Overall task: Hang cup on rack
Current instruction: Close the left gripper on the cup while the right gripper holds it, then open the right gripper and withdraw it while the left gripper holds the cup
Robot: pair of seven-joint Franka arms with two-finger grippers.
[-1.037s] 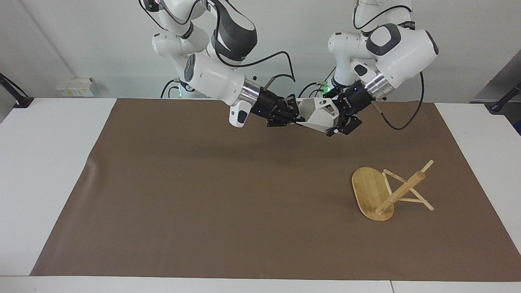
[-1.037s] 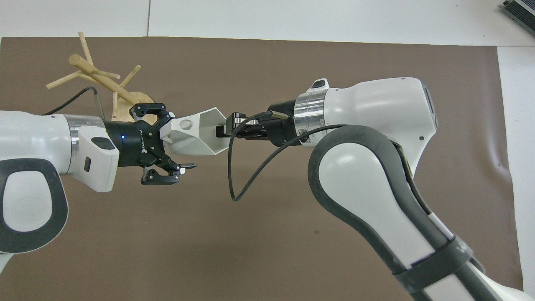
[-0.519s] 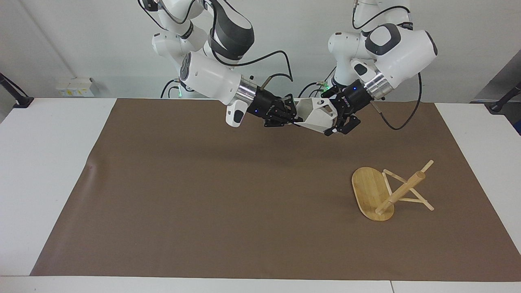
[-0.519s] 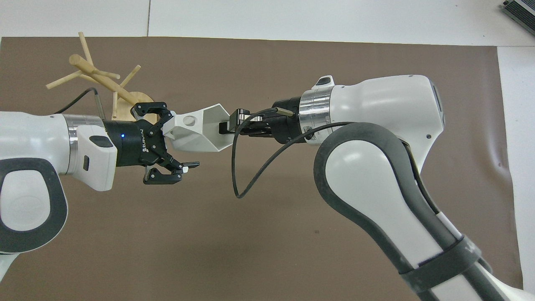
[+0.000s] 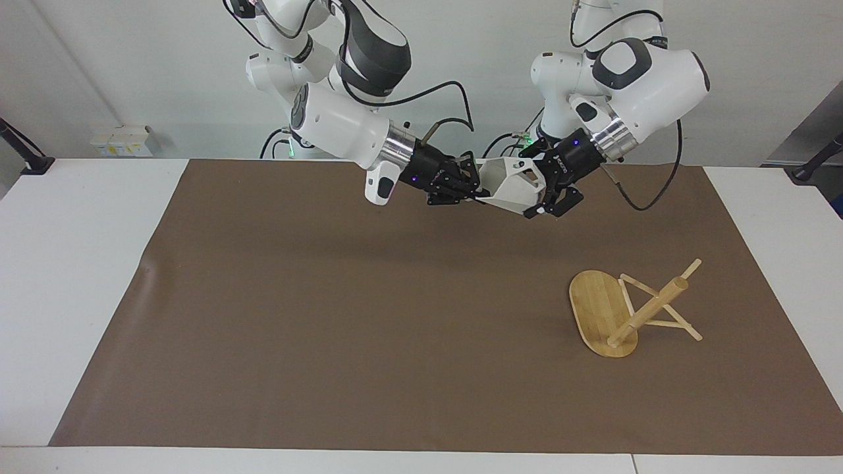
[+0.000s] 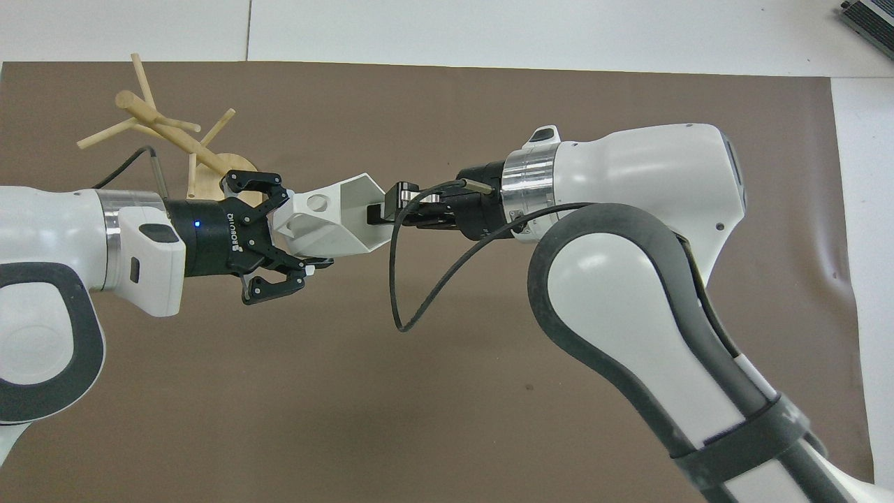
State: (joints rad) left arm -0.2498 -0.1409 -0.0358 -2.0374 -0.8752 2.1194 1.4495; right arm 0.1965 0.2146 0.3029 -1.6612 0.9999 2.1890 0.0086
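Observation:
The white faceted cup (image 5: 514,187) hangs in the air between both grippers, lying on its side over the part of the mat nearest the robots. My right gripper (image 5: 475,187) is shut on the cup's rim wall at its open mouth (image 6: 383,209). My left gripper (image 5: 537,194) grips the cup's handle end, one finger on each side of it (image 6: 299,230). The cup (image 6: 335,223) shows a round hole in its handle. The bamboo rack (image 5: 596,309) stands upright on the mat toward the left arm's end, pegs slanting (image 6: 160,129).
A brown mat (image 5: 329,316) covers most of the white table (image 5: 66,263). A black cable (image 6: 405,279) loops under the right wrist. The left arm's gripper partly covers the rack's base in the overhead view.
The left gripper's fingers have closed in onto the cup's handle end. The cup and both grippers have risen slightly. The rack has not moved.

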